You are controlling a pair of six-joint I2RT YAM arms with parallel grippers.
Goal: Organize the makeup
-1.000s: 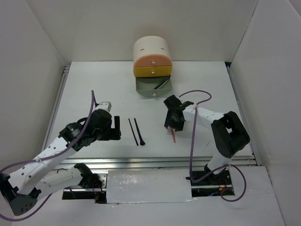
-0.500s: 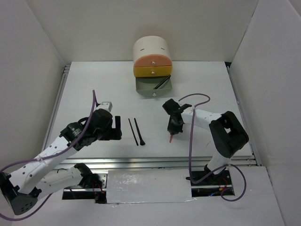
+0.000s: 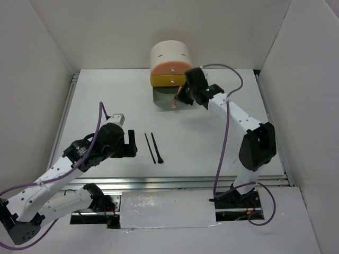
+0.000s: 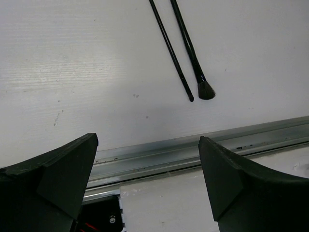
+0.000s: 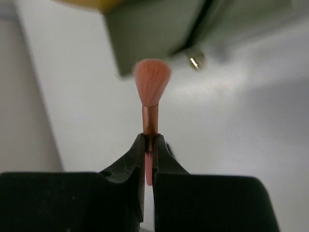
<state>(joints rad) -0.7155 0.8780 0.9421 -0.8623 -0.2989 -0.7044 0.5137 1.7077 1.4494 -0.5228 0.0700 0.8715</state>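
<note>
The right pincer (image 5: pixel 149 141) clamps the pink brush (image 5: pixel 151 82) by its slim, stiff handle, probably light and slippery; the left pincer (image 4: pixel 147 140) stands wide and empty.

Bright, even light; blurred right-wrist background.

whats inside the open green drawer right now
The green drawer looks bare on its left. The right gripper, jaws shut on a pink brush held over it, covers the right side from above; the wrist view shows a blurred dark slim item there.
</note>
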